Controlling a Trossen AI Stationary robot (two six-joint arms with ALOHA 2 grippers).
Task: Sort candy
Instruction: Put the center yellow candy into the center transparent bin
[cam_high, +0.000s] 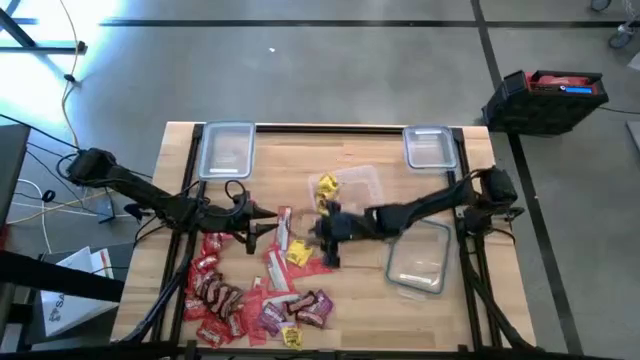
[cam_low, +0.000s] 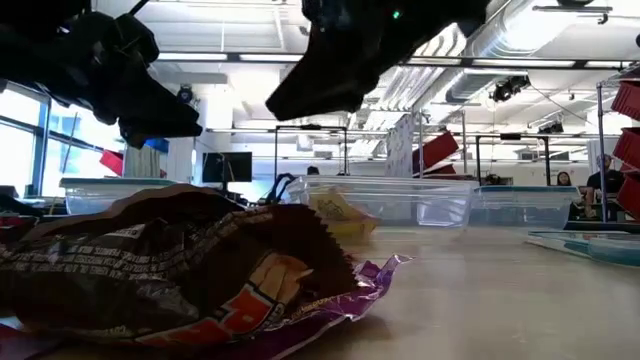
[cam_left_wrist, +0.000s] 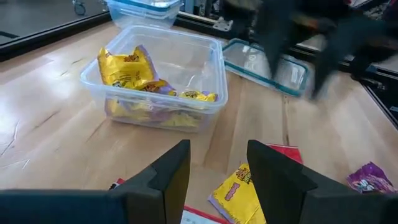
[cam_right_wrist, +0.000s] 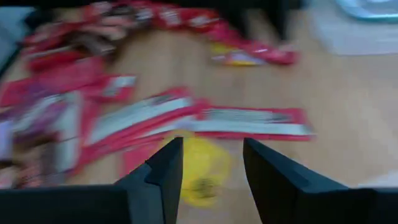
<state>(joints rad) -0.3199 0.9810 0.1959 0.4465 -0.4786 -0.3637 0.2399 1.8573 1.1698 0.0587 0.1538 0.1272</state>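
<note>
On the pale wood-plank table (cam_high: 150, 265), the candy (cam_high: 250, 295) lay in a loose heap twd the front-left: flat red packets, crinkly brown mini bars, some purple wrappers, yellow squares. More yellow packets (cam_left_wrist: 127, 71) sat inside a clear rounded-corner plastic tub (cam_left_wrist: 211, 81) near mid-table. Left gripper (cam_left_wrist: 214, 171) hung just above the heap's edge, fingers apart w/ nothing between them. Right gripper (cam_right_wrist: 208, 165) hovered over a yellow square packet (cam_right_wrist: 199, 165) beside long red packets (cam_right_wrist: 249, 121), fingers spread, empty. Clear lid (cam_high: 420, 262) lay flat at right.
</note>
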